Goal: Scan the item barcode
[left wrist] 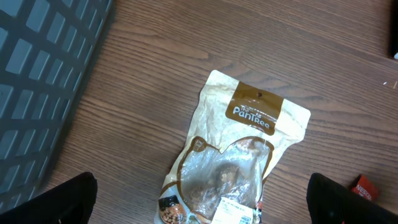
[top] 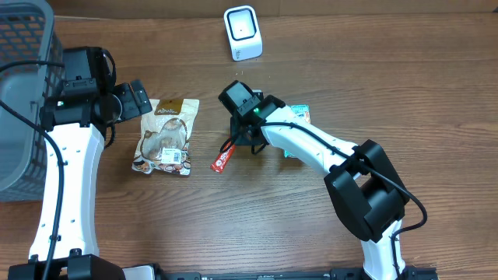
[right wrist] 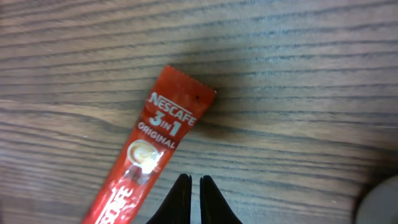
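One red sachet (top: 223,158) lies flat, long axis diagonal, lower-left to upper-right.

Tan-and-brown plastic snack pouch (top: 166,136) laid flat on brown wooden table (top: 436,93); taken as landmark. Grey plastic mesh basket (top: 23,93) set well to its left. Red foil coffee sachet (top: 224,157) placed just right of it. White box-shaped scanner (top: 242,33) stood behind it, to right. Teal plastic packet (top: 299,114) seen farther right, beyond sachet.

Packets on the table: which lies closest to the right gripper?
The thin red coffee stick, right by the right gripper; the brown pouch and teal packet lie farther off.
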`<action>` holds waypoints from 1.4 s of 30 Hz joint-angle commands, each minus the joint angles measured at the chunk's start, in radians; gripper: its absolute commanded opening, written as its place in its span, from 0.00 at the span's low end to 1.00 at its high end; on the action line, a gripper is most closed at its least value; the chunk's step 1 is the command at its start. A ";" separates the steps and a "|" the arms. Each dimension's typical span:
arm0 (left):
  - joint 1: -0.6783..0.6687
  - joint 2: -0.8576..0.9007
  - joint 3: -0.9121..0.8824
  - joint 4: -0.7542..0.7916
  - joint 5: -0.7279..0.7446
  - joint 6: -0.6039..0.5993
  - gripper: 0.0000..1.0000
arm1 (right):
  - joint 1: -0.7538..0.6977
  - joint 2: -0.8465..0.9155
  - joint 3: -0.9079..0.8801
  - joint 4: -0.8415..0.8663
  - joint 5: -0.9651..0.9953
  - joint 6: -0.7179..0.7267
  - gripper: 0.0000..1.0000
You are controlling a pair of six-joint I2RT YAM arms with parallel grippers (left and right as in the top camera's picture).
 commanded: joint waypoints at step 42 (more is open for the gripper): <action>0.008 0.005 0.006 0.001 -0.005 0.020 0.99 | 0.011 -0.056 -0.077 0.258 -0.191 0.057 0.17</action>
